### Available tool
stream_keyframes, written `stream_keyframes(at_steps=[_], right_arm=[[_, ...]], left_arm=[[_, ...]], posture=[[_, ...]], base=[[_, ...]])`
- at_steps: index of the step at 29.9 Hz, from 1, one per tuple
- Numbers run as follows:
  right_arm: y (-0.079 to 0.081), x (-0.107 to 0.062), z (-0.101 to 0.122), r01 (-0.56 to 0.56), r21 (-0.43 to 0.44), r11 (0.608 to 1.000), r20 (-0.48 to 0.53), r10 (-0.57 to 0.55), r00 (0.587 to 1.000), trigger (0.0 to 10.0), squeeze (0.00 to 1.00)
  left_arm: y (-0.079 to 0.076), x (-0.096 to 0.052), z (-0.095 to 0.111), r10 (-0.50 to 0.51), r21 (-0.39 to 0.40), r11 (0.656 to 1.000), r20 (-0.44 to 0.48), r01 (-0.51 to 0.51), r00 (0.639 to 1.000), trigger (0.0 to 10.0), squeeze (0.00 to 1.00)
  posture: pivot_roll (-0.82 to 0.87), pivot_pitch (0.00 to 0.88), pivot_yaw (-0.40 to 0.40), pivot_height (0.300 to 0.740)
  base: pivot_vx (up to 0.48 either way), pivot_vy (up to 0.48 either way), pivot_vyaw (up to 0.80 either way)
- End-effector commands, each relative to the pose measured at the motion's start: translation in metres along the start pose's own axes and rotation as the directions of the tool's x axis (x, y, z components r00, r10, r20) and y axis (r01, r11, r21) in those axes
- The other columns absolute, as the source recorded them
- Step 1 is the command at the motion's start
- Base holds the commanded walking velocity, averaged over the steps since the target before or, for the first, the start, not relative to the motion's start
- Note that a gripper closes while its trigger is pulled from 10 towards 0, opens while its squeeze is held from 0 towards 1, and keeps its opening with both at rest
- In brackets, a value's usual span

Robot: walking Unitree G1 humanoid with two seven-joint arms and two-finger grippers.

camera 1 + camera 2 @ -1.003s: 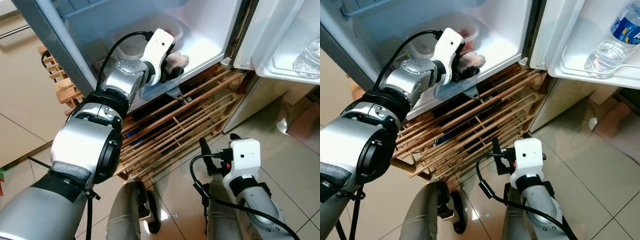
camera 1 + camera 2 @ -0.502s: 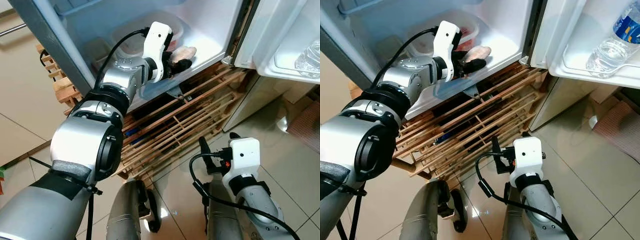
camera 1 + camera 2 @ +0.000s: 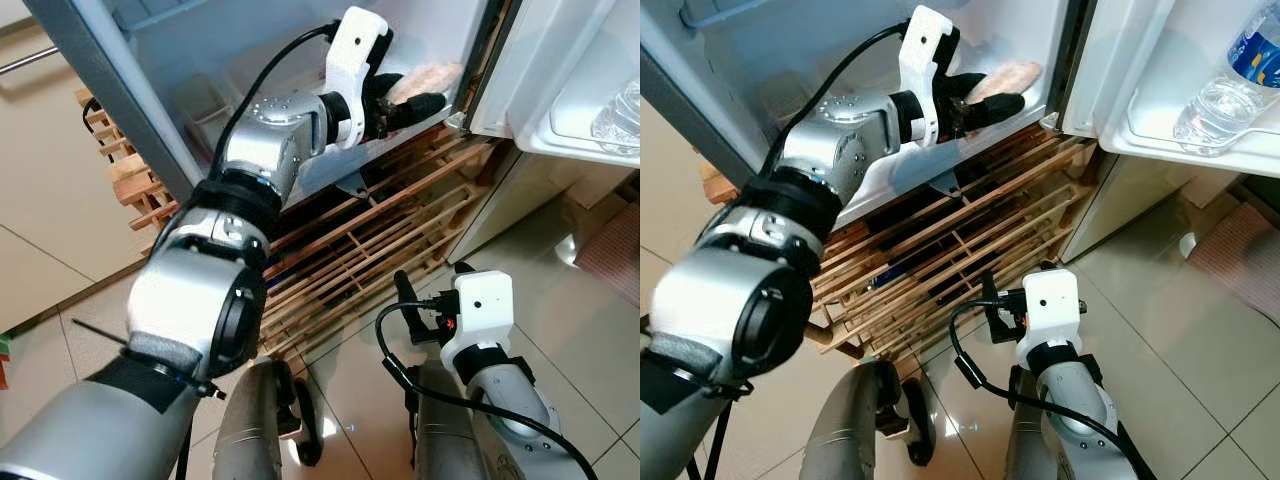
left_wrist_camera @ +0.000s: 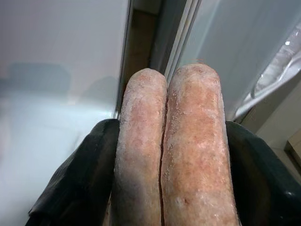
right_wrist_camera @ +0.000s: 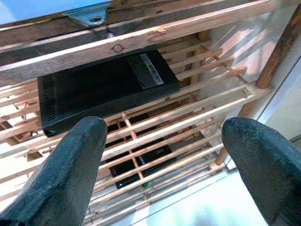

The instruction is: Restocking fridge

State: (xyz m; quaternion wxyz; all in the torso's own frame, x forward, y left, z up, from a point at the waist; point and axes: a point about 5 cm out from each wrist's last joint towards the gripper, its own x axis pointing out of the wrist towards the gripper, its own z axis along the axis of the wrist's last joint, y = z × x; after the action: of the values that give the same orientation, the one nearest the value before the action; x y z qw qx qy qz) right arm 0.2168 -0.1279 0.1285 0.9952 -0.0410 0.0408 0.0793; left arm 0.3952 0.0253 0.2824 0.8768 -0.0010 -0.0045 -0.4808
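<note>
Two frosty pink sausages (image 4: 176,150) lie side by side between the black fingers (image 4: 82,183) of my left gripper (image 3: 420,92), which is shut on them. The left arm reaches into the open fridge (image 3: 200,50) and holds the sausages (image 3: 1008,73) just above the white bottom shelf, close to its right wall. A translucent tub (image 3: 262,70) stands on that shelf behind the arm. My right gripper (image 5: 164,127) hangs low in front of the fridge, open and holding nothing, and points at the wooden pallet (image 3: 370,240).
The fridge stands on the slatted pallet, with a black box (image 5: 103,82) under the slats. The open door on the right carries a shelf (image 3: 1160,130) holding a water bottle (image 3: 1230,80). Glossy tiled floor (image 3: 590,370) lies around my legs.
My left gripper has carried the sausages up and to the right, from the shelf's front edge towards the fridge's right wall. The right arm has barely moved.
</note>
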Motion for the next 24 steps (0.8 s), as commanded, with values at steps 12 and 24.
stream_keyframes(at_steps=[12,24], right_arm=[[-0.001,0.010,-0.006,-0.013,0.005,1.000,0.001,0.013,1.000,10.0,0.00],[-0.005,0.026,0.000,0.003,0.003,1.000,0.046,-0.003,0.999,10.0,0.00]], left_arm=[[-0.007,-0.022,0.051,0.080,0.141,0.984,0.215,-0.113,0.973,0.0,0.00],[-0.003,-0.039,0.095,0.183,0.220,0.931,0.412,-0.292,0.893,0.0,0.00]], posture=[[-0.19,0.163,0.077,0.642],[-0.18,0.121,0.076,0.642]], base=[[0.000,0.000,0.00],[0.000,0.000,0.00]])
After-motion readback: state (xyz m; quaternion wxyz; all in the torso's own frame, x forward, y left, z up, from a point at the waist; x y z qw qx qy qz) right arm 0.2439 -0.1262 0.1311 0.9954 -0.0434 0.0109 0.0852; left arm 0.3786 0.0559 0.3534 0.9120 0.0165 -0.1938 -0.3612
